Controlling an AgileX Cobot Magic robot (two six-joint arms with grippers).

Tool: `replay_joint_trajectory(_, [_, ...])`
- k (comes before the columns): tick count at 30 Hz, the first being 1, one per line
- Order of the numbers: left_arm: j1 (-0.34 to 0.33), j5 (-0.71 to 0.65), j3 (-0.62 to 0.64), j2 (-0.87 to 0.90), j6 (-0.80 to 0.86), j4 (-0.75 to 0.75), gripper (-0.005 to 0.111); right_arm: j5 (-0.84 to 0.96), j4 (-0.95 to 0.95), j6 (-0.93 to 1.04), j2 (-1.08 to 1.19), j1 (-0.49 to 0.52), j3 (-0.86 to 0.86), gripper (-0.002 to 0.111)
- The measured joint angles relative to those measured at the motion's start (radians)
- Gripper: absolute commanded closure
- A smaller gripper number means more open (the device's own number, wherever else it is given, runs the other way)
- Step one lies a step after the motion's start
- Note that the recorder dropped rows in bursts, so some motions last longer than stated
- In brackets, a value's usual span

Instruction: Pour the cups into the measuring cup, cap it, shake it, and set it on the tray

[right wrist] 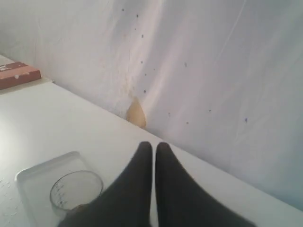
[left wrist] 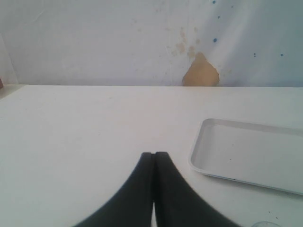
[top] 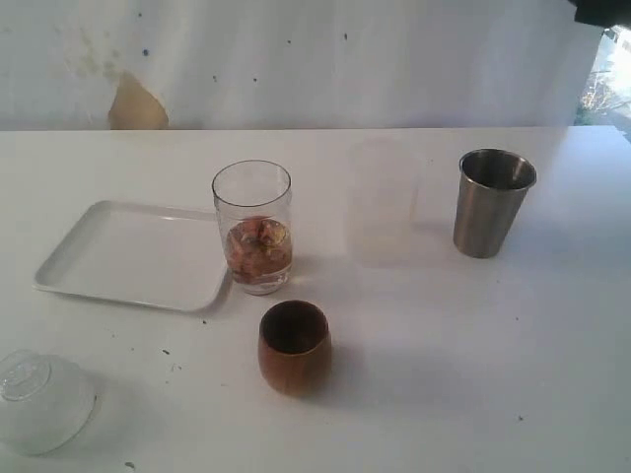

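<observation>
The clear measuring cup [top: 252, 227] stands upright at the tray's right edge, with brownish contents in its lower part. The white tray [top: 133, 254] lies to its left with nothing on it. The small brown wooden cup [top: 294, 345] stands in front of the measuring cup, and the steel tumbler [top: 493, 202] stands far to the right. Only a dark bit of my right arm shows in the exterior view, at the top right corner. My left gripper [left wrist: 154, 153] is shut on nothing above bare table, with the tray [left wrist: 251, 153] beside it. My right gripper [right wrist: 154, 144] is shut on nothing, high above the measuring cup [right wrist: 75, 191] and the tray [right wrist: 42, 177].
A frosted rounded piece [top: 39, 399] lies at the front left corner of the table. A faint translucent whitish cup [top: 383, 202] stands between the measuring cup and the tumbler. A white sheet with a tan patch [top: 136, 103] backs the table.
</observation>
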State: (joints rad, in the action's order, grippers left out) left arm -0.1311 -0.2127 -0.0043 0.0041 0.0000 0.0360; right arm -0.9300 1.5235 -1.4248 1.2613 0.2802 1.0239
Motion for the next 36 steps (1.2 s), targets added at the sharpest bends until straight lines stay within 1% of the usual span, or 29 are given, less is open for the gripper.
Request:
replay_joint_trajectory(4, [0.000,0.000,0.000,0.000,0.000,0.000,0.106,0.003,0.147,-0.173,-0.102,0.000,0.000,0.108])
replay_joint_trajectory(6, [0.000,0.000,0.000,0.000,0.000,0.000,0.106,0.034,0.191,-0.275,-0.159,0.000,-0.010,0.108])
replay_joint_trajectory(9, [0.000,0.000,0.000,0.000,0.000,0.000,0.106,0.114,0.214,-0.403,-0.272,0.000,-0.058,0.108])
replay_joint_trajectory(15, [0.000,0.000,0.000,0.000,0.000,0.000,0.106,0.351,0.224,-0.558,-0.554,0.000,-0.212,0.108])
replay_joint_trajectory(17, [0.000,0.000,0.000,0.000,0.000,0.000,0.106,0.396,0.226,-0.601,-0.644,0.000,-0.256,0.108])
replay_joint_trajectory(21, [0.000,0.000,0.000,0.000,0.000,0.000,0.106,0.373,0.226,-0.634,-0.767,0.000,-0.296,0.108])
replay_joint_trajectory(27, [0.000,0.000,0.000,0.000,0.000,0.000,0.106,0.227,0.226,-0.640,-0.904,-0.007,-0.300,0.108])
replay_joint_trajectory(31, [0.000,0.000,0.000,0.000,0.000,0.000,0.106,0.167,0.226,-0.640,-0.957,-0.021,-0.300,0.108])
replay_joint_trajectory(33, [0.000,0.000,0.000,0.000,0.000,0.000,0.106,0.161,0.226,-0.640,-0.972,-0.041,-0.300,0.108])
replay_joint_trajectory(36, [0.000,0.000,0.000,0.000,0.000,0.000,0.106,0.201,0.226,-0.640,-0.976,-0.094,-0.300,0.108])
